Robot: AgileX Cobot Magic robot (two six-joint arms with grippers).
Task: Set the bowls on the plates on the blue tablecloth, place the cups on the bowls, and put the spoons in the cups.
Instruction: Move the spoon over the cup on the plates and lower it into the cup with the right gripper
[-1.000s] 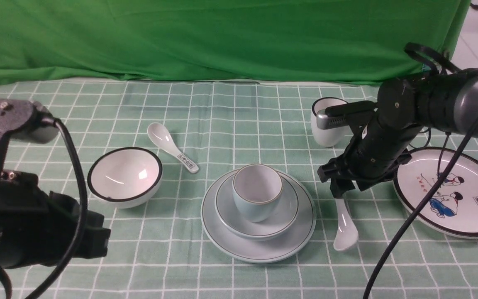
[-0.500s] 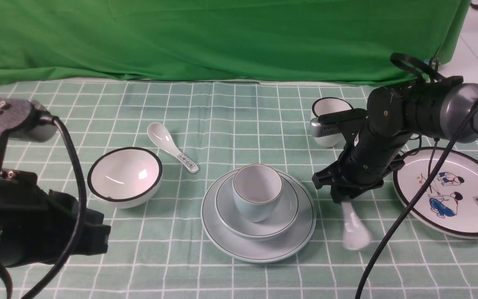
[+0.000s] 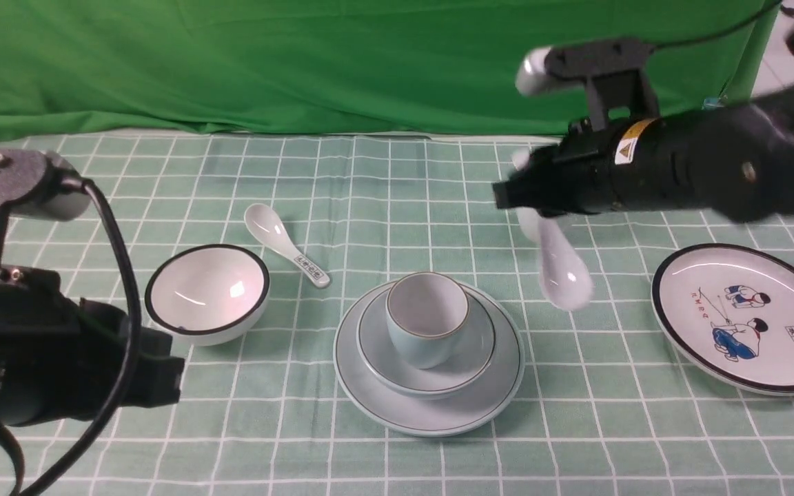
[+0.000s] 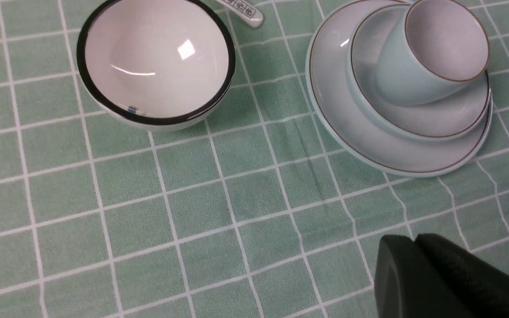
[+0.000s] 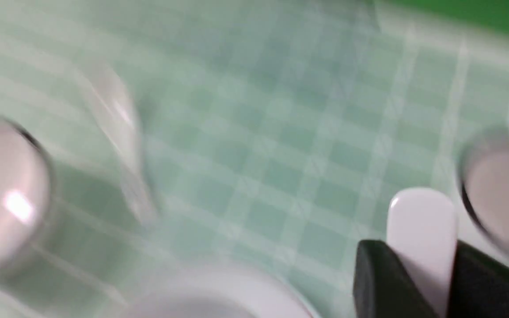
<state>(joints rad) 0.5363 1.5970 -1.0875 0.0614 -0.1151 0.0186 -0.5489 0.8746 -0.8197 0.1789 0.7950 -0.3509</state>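
**Right arm lifting the plain spoon off the cloth**

A second ago the right arm (image 3: 686,172) was bending down over the blue tablecloth (image 3: 369,179), its claw standing wide. Now it is reaching out level and high above the cloth. The plain spoon (image 3: 562,272) is no longer lying beside the pale-blue plate (image 3: 493,393). It is hanging in the air to the right of that plate, bowl end down and blurred by motion. The right gripper (image 5: 418,265) is pinching the spoon's white handle between its two dark fingers, as the right wrist view shows. The white cup (image 5: 502,198), in plain sight before, is now mostly hiding behind the arm in the front view.

The left arm (image 3: 38,344) is sitting low at the near left, hardly moved. The left gripper (image 4: 413,240) is pressing its fingers together on nothing, hovering over the cloth near the white bowl.

The gridded cloth is running back to a green backdrop (image 3: 300,62). At the centre the pale-blue plate is carrying the pale-blue bowl (image 3: 476,355), and the pale-blue cup (image 3: 428,320) is standing upright in it. The cartoon plate (image 3: 748,317) is lying at the right. At the left the white bowl (image 3: 207,293) is sitting on the cloth, with the marked spoon (image 3: 287,249) lying just behind it.
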